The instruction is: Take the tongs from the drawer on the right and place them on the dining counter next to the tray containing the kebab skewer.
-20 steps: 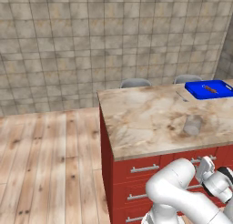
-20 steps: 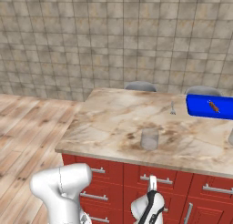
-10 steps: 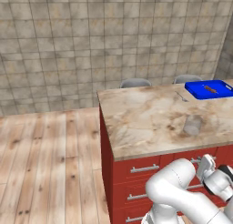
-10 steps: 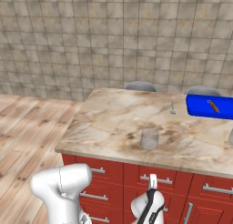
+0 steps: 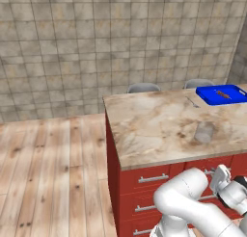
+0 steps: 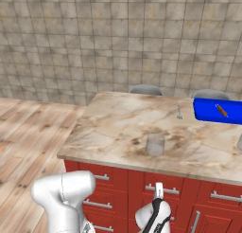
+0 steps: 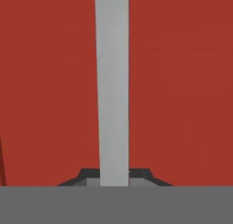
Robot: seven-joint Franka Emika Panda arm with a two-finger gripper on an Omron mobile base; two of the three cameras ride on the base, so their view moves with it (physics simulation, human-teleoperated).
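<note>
The drawer front [image 7: 173, 91] is a flat red panel, just starting to open, right in front of my hand. Its silver bar handle [image 7: 113, 82] runs straight up between my dark fingertips [image 7: 86, 176], which press against both of its sides. My gripper [image 6: 158, 188] sits on that handle in the top row of drawers under the dining counter [image 6: 123, 128], seen as gripper [image 5: 218, 176] from the left. The blue tray [image 6: 218, 111] with the kebab skewer [image 6: 221, 111] lies at the counter's far right corner, tray [image 5: 222, 94]. The tongs are hidden.
A clear greyish cup [image 6: 155, 144] stands near the counter's front edge above my hand. A small silver utensil [image 6: 179, 112] lies left of the tray. Two grey stools [image 6: 145, 89] stand behind the counter. Wooden floor [image 5: 53, 173] spreads to the left.
My hand has edged slightly back, drawing the drawer front with it. The drawer has started to open slightly and nothing on the counter has moved.
</note>
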